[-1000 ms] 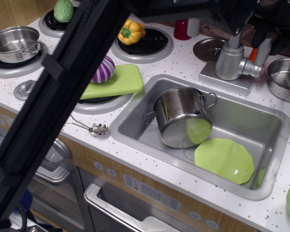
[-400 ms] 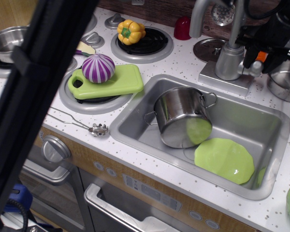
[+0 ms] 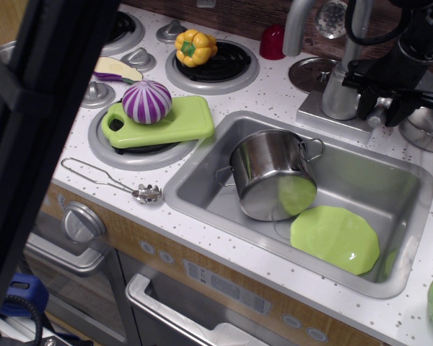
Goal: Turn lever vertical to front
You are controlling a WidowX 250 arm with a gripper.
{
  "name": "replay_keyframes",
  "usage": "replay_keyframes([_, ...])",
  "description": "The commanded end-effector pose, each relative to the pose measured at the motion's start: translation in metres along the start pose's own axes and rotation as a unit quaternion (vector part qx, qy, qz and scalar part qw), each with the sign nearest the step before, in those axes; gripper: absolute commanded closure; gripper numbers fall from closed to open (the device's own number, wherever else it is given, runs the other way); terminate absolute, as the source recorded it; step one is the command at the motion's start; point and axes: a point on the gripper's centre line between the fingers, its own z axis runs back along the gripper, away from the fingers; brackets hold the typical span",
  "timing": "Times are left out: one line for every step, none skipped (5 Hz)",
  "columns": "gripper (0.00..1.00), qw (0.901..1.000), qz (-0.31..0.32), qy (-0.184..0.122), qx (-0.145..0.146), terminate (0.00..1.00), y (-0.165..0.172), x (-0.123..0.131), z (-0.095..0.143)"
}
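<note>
The chrome faucet column (image 3: pixel 338 92) stands behind the sink at the upper right. My black gripper (image 3: pixel 382 104) is pressed against its right side, with the jaws on either side of the lever (image 3: pixel 378 114). Only a small silver-grey piece of the lever shows between the black fingers. Its orange-red mark is hidden. The gripper looks shut on the lever. A metal skimmer hangs higher up, beside the spout, untouched.
The sink (image 3: pixel 202 169) holds a tilted steel pot (image 3: pixel 270 173) and a green plate (image 3: pixel 335 238). A second steel pot (image 3: pixel 426 128) stands right of the gripper. A lid (image 3: pixel 308 72) and red cup (image 3: pixel 274 42) are left of the faucet. My black arm (image 3: pixel 43 108) blocks the left foreground.
The gripper has come down and forward at the faucet's right side. The lever's upright bar and orange mark, visible before, are now covered. The arm link in the foreground swung left.
</note>
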Motion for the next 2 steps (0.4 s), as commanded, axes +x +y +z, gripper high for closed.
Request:
replay_keyframes([1.00, 0.9994, 0.017, -0.017, -0.024, 0.00, -0.0096, -0.0024, 0.0221])
replay_keyframes([1.00, 0.9991, 0.017, -0.010, -0.037, 0.00, -0.0083, 0.0013, 0.0167])
